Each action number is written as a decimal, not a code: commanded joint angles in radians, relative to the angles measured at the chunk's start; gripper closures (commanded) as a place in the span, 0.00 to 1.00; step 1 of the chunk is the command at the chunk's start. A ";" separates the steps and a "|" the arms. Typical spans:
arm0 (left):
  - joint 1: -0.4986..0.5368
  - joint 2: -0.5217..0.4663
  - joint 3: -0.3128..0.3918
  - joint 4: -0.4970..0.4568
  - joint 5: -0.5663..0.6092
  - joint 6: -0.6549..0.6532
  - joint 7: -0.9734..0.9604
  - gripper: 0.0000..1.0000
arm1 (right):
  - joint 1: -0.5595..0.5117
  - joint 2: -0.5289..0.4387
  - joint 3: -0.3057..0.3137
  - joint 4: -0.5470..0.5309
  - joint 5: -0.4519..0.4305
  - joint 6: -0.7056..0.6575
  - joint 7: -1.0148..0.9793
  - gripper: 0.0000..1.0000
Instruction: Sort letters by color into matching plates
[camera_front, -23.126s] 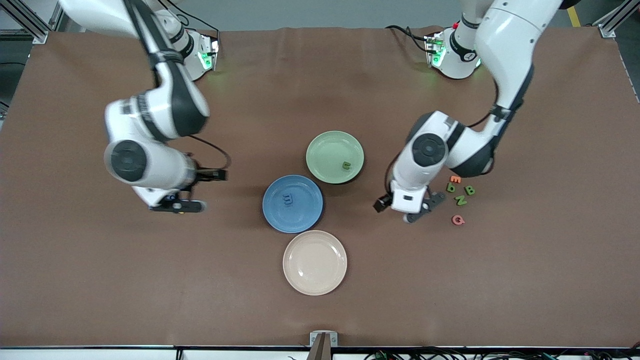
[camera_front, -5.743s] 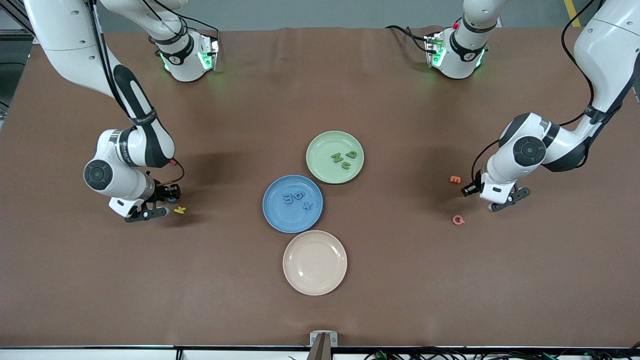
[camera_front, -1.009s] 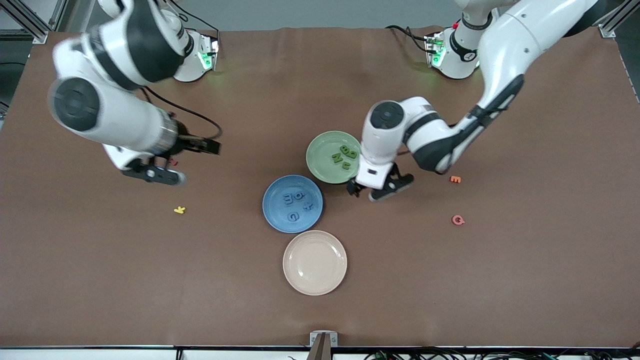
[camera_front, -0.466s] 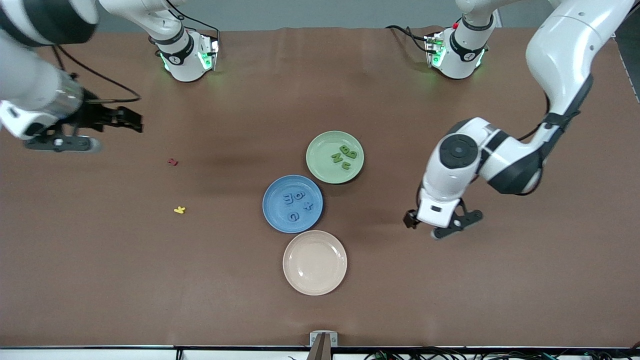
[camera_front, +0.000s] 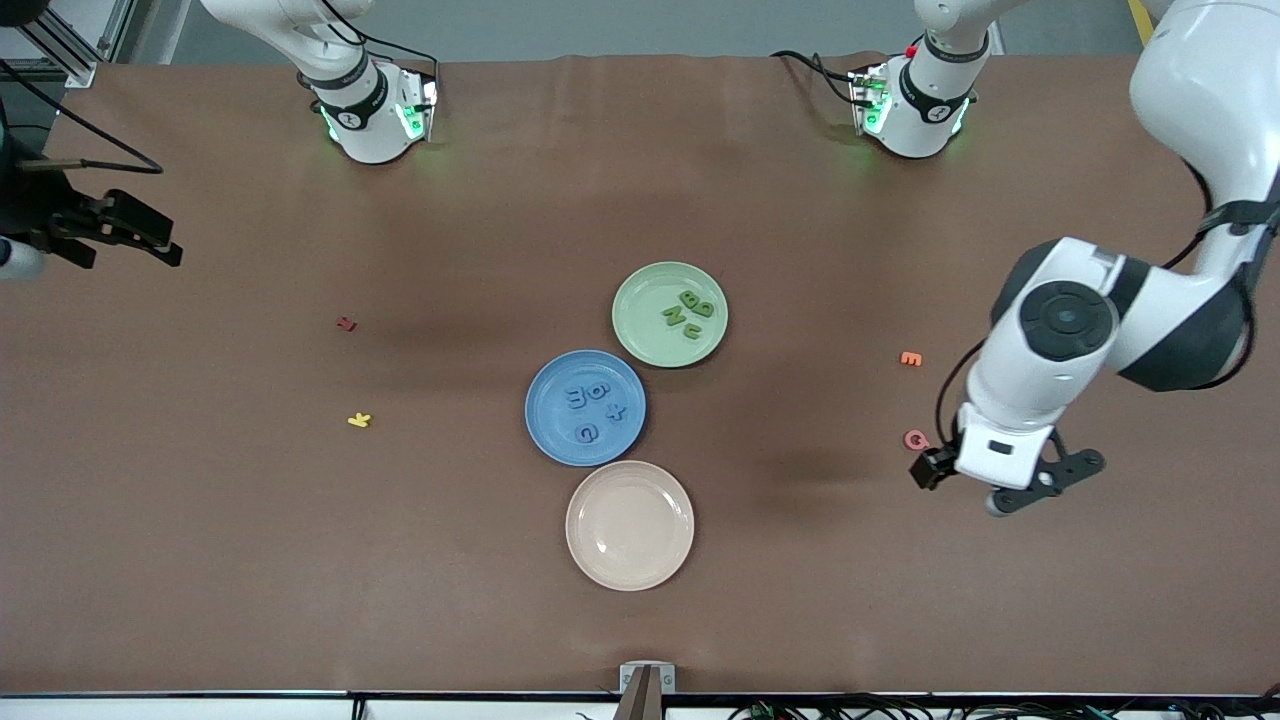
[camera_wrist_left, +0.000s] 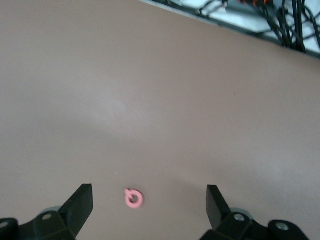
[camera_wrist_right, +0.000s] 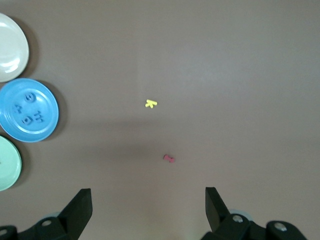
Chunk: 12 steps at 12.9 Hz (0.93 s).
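Both arms have swung outward since a moment ago: our left gripper (camera_front: 1040, 485) now hangs spread and empty over the pink letter (camera_wrist_left: 134, 198), our right gripper (camera_wrist_right: 147, 210) spread near the table's edge. Four green letters (camera_front: 688, 312) lie in the green plate (camera_front: 640, 340), four blue letters (camera_front: 592, 405) in the blue plate (camera_front: 545, 435); sorting looks finished.

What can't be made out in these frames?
- Right tool: cut off by the front view's edge; only black parts of it show. The right wrist view shows its fingers spread.
- Small dark-blue foam letters in the round medium-blue plastic plate: too small to read surely, front view.
- Tiny green foam letters in the pale-green round plate: bunched together, individual shapes unclear.
- Small dark-red foam piece: too small to identify.
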<state>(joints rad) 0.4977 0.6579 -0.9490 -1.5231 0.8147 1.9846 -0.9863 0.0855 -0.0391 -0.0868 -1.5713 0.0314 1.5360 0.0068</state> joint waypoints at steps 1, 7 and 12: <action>0.060 -0.058 -0.039 0.012 -0.043 -0.035 0.093 0.00 | -0.024 0.022 0.019 0.060 -0.008 -0.008 -0.004 0.00; 0.087 -0.196 -0.010 0.024 -0.216 -0.099 0.212 0.00 | -0.030 0.024 0.019 0.062 -0.007 -0.005 -0.005 0.00; -0.118 -0.391 0.284 0.026 -0.478 -0.167 0.403 0.00 | -0.052 0.024 0.016 0.062 -0.011 -0.008 -0.077 0.00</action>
<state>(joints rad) 0.4675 0.3760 -0.7990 -1.4873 0.4433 1.8617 -0.6678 0.0735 -0.0288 -0.0865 -1.5373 0.0306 1.5373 -0.0113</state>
